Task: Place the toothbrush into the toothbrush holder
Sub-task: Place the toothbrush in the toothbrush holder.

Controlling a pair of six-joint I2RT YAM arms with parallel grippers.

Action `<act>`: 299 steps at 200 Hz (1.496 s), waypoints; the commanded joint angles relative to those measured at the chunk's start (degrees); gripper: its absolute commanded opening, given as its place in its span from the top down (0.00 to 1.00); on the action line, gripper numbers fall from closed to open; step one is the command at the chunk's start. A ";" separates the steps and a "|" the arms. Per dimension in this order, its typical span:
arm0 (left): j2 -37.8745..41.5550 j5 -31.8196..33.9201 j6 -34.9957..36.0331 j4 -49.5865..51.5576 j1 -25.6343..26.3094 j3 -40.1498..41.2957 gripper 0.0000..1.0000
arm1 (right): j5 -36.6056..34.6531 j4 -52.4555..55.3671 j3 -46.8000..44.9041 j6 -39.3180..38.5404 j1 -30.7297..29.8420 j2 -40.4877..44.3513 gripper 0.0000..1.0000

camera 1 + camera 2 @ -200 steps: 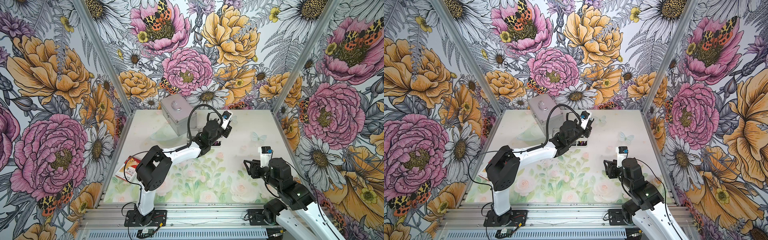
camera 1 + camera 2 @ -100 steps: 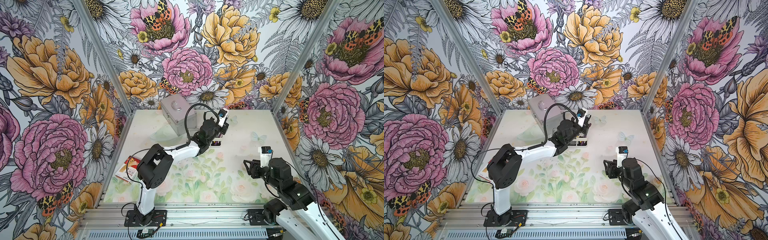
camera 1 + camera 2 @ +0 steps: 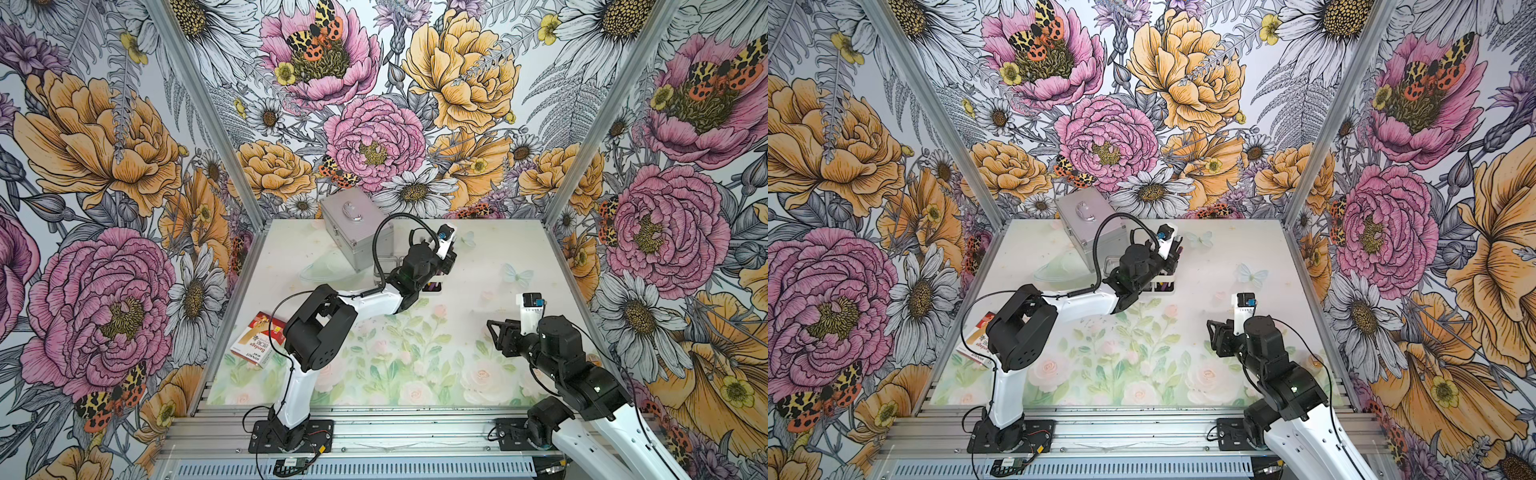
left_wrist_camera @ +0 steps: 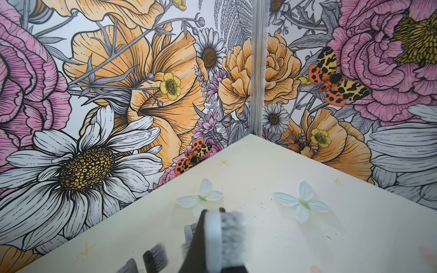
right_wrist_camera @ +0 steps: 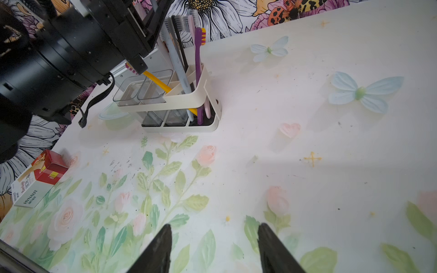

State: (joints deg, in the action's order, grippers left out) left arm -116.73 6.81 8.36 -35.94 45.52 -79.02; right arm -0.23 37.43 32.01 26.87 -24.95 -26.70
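Observation:
The toothbrush (image 4: 227, 234), white-headed with grey bristles, stands upright between the jaws of my left gripper (image 4: 212, 210), which is shut on it. In the right wrist view its grey handle (image 5: 176, 63) runs down into the end compartment of the white toothbrush holder (image 5: 184, 99). In both top views the left gripper (image 3: 451, 249) (image 3: 1177, 245) hovers over the holder (image 3: 434, 286) (image 3: 1165, 286), hiding most of it. My right gripper (image 5: 214, 227) (image 3: 496, 332) is open and empty, well above the mat at the front right.
Purple (image 5: 198, 71), yellow (image 5: 158, 82), black and pink brushes share the holder beside two clear cups (image 5: 142, 89). A silver metal case (image 3: 353, 224) stands behind the holder at the back. A bandage box (image 3: 257, 340) (image 5: 35, 179) lies at the left edge.
The left wrist has shifted slightly over the holder, still shut on the toothbrush. The right arm has stayed in place.

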 commanded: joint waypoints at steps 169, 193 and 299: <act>-3.27 -0.90 2.45 -9.42 -0.44 4.03 1.00 | 2.34 -0.95 0.13 -1.60 0.35 -1.20 0.41; -3.42 -0.68 2.99 -9.80 -0.20 4.14 0.94 | 2.59 -1.04 0.07 -1.63 0.35 -1.05 0.41; -3.24 -0.05 4.48 -10.75 0.53 4.66 0.61 | 2.80 -1.31 -0.17 -1.82 0.45 -1.03 0.41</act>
State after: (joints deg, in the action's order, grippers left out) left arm -119.46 5.82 12.05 -44.66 45.63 -75.18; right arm 2.24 37.39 32.01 25.80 -24.71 -27.83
